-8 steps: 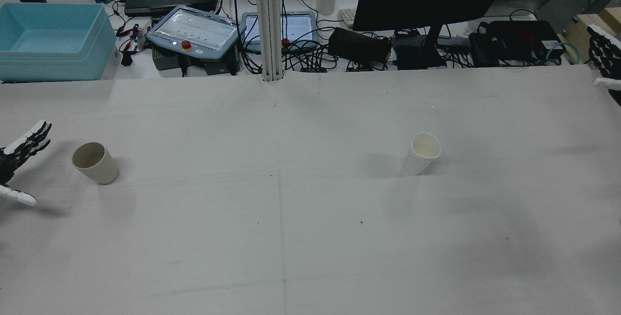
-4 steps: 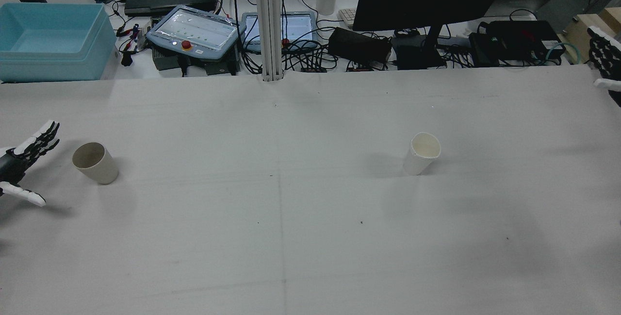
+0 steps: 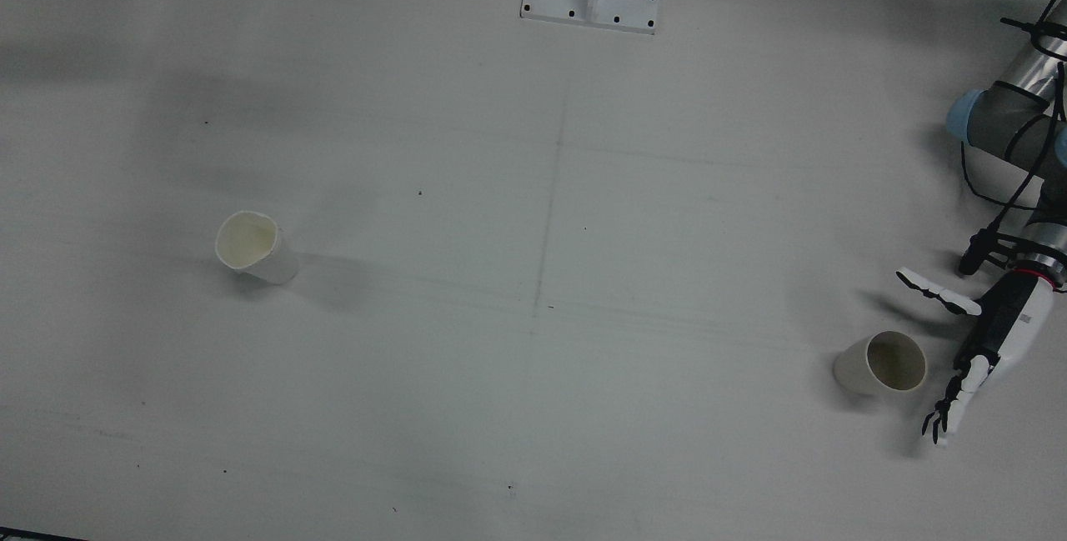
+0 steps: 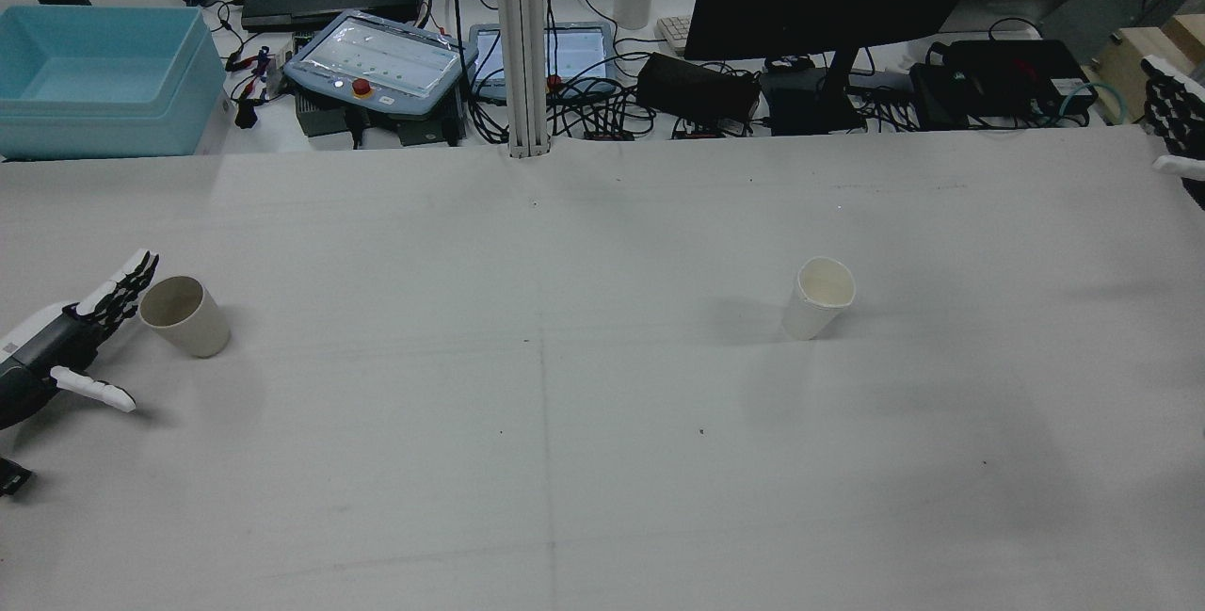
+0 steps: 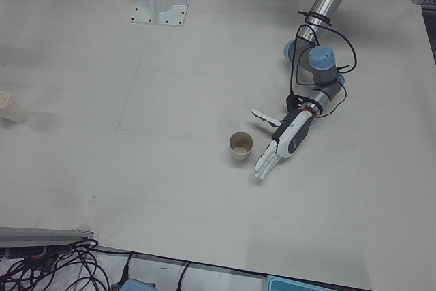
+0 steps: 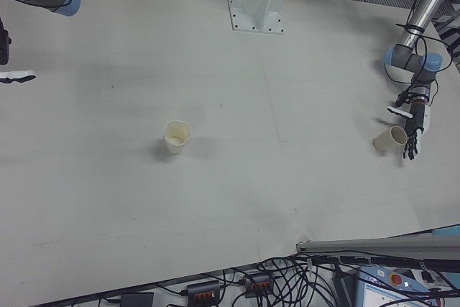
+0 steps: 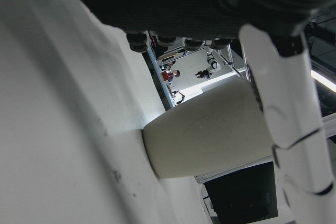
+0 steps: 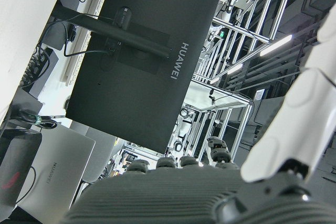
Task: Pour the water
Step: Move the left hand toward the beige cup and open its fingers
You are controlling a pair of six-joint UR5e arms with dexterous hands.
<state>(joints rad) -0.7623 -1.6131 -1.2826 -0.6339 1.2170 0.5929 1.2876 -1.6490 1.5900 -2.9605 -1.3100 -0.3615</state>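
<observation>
Two paper cups stand on the white table (image 4: 602, 460), both upright with their long axes vertical and their mouths facing up. One cup (image 4: 184, 315) sits far out on the robot's left side, near the table's edge; in the rear view it appears greyish-beige with a greyish inside. The other cup (image 4: 818, 297) is whiter, with a pale cream inside, and stands on the robot's right half, well apart from the first. Whether either holds water cannot be told.

At the first cup, the left hand (image 4: 80, 333) is low over the table with its fingers (image 4: 125, 283) stretched out and spread, reaching along the far side of the cup, just beside its rim. Its thumb (image 4: 92, 389) juts out on the near side, apart from the others, and the hand holds nothing. In the left hand view the cup's wall (image 7: 210, 129) fills the middle, with the thumb (image 7: 286, 108) just beside it; contact cannot be confirmed.

Only a sliver of the right hand (image 4: 1172, 117) shows, at the right edge of the rear view, raised well away from the whiter cup, with fingers extended and nothing in its grasp.

Beyond the table stands one black monitor (image 8: 142, 61) marked "HUAWEI". A grey laptop (image 8: 50, 169) carries the same name.
</observation>
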